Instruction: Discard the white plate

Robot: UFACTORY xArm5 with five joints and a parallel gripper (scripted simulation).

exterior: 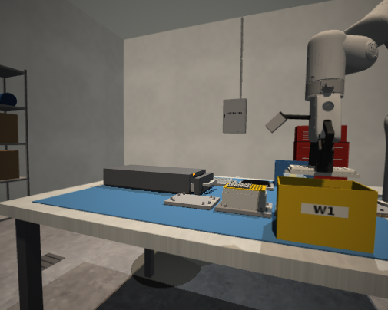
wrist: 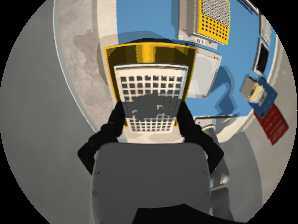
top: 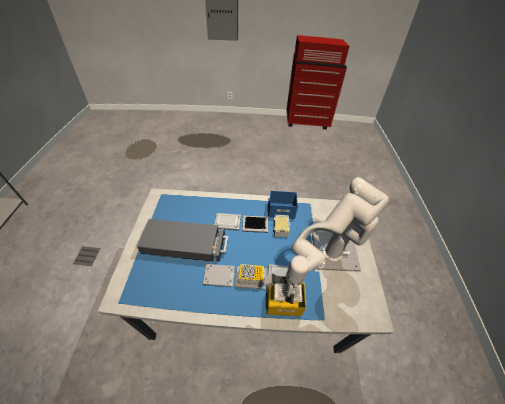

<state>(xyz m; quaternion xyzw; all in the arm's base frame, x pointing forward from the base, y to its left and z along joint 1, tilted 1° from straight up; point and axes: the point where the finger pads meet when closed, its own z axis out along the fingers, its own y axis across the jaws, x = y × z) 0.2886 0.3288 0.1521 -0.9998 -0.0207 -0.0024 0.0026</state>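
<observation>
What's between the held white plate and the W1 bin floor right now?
Nothing visible. In the wrist view the white plate in the gripper covers most of the yellow bin opening; the exterior view shows it just above the rim. The bin floor is hidden.
</observation>
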